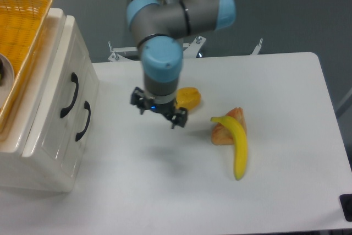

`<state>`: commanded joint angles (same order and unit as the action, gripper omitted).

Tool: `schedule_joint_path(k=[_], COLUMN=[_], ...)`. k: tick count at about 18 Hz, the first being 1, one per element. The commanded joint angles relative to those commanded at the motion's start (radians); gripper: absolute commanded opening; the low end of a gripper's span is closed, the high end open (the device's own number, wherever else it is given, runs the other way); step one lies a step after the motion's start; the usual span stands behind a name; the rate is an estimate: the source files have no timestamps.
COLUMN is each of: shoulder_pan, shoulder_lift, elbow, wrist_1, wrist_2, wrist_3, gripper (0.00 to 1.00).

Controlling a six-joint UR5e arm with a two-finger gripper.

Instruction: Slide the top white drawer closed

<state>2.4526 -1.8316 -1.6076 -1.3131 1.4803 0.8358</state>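
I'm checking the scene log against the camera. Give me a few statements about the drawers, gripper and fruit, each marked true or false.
1. The top white drawer sits flush with the cabinet front. True.
2. The gripper grips a drawer handle. False: it hangs over the table, apart from the cabinet.
3. The banana lies against the reddish fruit. True.
4. The yellow pepper is inside the basket. False: it lies on the table.

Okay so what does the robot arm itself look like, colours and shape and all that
The arm is built of thick silver-grey metal tubes joined by rounded joints with light blue caps; the nearest cap is a large blue disc. Below it sits a small black end effector with a tiny blue light on its body. No loose cables or readable markings show.
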Motion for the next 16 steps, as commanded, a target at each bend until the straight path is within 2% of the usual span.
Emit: schedule_joint_path(k=[3,13,16], shoulder_pan=[0.062,0.264,0.302], shoulder_lift=[0.011,0.012,0.023], elbow=[-0.002,-0.003,-0.003], wrist_1=[-0.005,-0.005,-0.008], wrist_2=[0.003,0.011,0.035], wrist_3=[0.064,0.494,0.589], gripper=[1.00,1.00,1.00])
